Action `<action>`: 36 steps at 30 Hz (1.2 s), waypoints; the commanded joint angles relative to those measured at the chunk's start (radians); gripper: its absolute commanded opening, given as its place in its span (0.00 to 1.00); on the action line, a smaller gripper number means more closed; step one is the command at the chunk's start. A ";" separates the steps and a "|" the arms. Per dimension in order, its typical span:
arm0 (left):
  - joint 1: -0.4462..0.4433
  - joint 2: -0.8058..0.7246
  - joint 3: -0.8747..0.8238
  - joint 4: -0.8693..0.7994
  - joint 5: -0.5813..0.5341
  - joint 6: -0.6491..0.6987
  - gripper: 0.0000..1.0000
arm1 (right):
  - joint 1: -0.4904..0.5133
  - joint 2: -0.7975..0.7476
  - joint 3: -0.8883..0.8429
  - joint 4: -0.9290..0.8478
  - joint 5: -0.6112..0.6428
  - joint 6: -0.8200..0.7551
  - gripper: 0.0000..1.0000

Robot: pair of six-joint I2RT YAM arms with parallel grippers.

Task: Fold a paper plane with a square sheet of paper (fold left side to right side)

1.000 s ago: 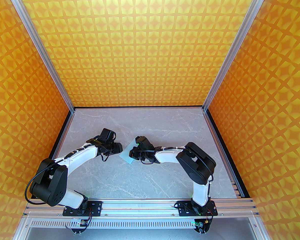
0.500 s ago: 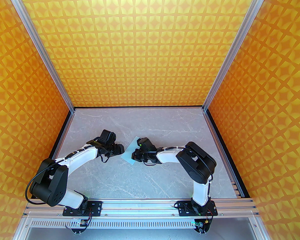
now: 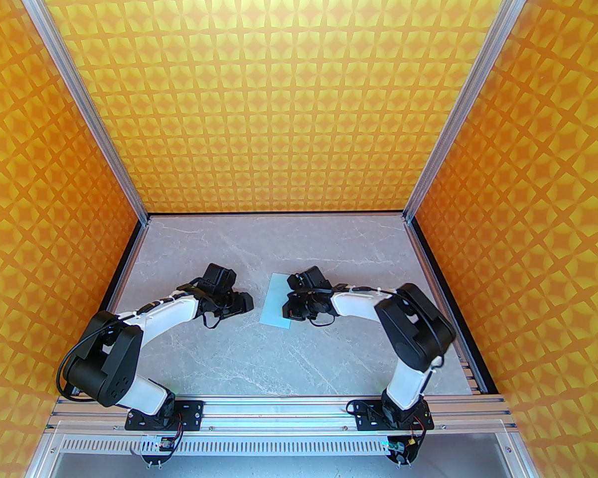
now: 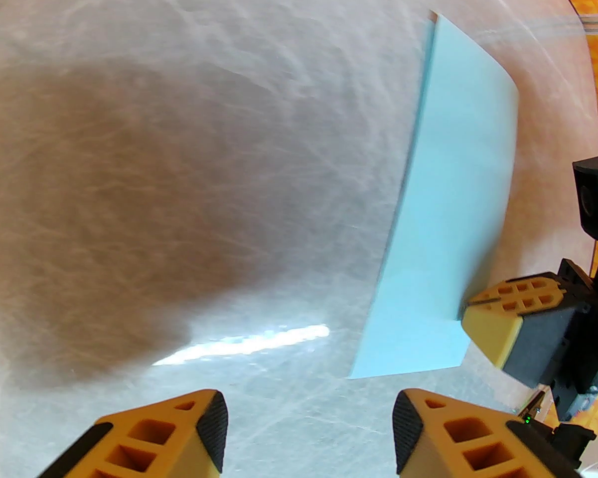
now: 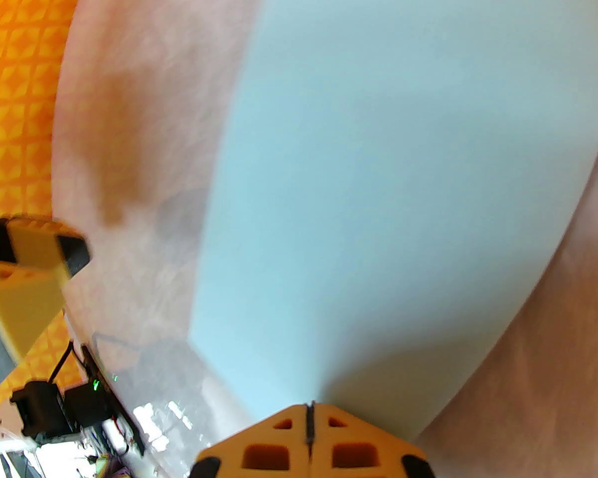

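A pale blue sheet of paper point(image 3: 277, 299) lies flat on the grey marbled table point(image 3: 279, 361), near the middle and between two robot arms, and from above it looks like a narrow upright rectangle. The right end effector point(image 5: 309, 411) has its yellow fingers pressed together, with the tips at the sheet's right edge near the near corner; whether the edge is pinched between them cannot be told. The left end effector point(image 4: 309, 416) hangs over bare table just left of the sheet, its fingers apart with nothing between them
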 commanded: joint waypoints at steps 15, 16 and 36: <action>-0.037 0.019 -0.008 0.034 0.023 -0.022 0.60 | 0.019 -0.018 -0.080 0.005 0.086 0.023 0.00; -0.038 0.021 -0.008 0.034 0.023 -0.021 0.60 | 0.017 -0.010 -0.082 0.004 0.093 0.020 0.00; -0.122 0.185 0.045 0.174 0.079 -0.056 0.60 | 0.010 -0.019 -0.115 -0.012 0.122 0.008 0.00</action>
